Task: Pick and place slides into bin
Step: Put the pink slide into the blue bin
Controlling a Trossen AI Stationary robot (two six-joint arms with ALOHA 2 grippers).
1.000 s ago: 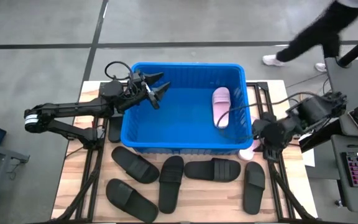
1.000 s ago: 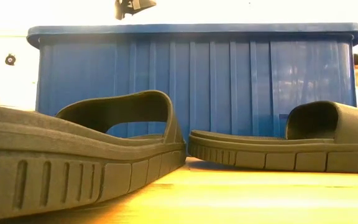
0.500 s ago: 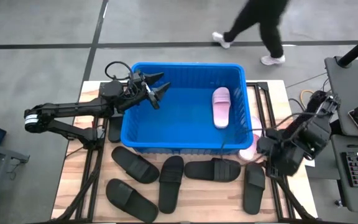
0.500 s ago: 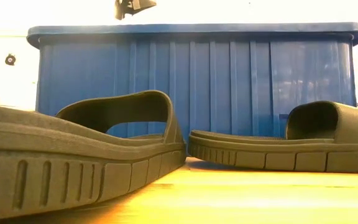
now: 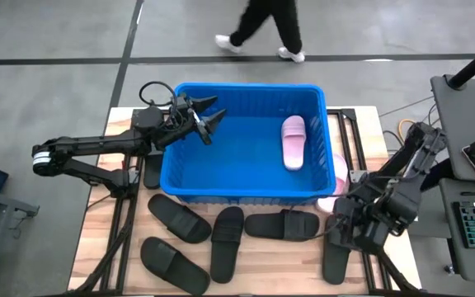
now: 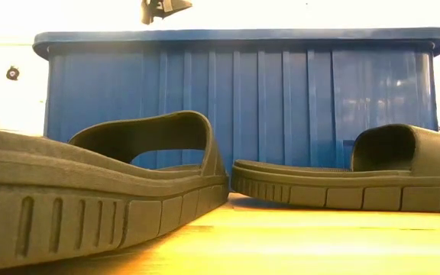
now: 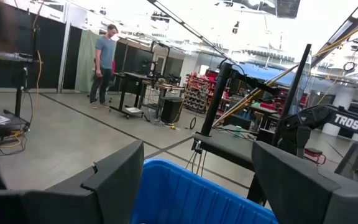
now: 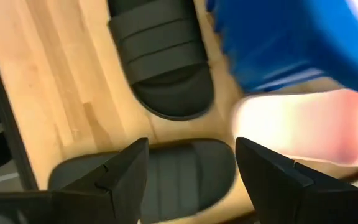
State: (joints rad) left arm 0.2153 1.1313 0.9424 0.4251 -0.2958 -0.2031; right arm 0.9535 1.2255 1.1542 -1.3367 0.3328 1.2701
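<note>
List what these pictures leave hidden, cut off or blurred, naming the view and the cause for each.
- Pink slide outside the bin, high view: partly covered by the bin's rim; smeared in the right wrist view.
- Right tool, high view: lost against the dark arm.
- Bin's inside, low view: blocked by its wall.
- Black slide left of the bin, high view: partly under the left arm.
- Left tool, low view: cut off at the top edge.

A person (image 5: 266,25) walks past beyond the wooden table (image 5: 105,219).

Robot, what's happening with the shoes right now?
Left gripper open over bin. Right gripper open above black slides. Pink slide in bin.
</note>
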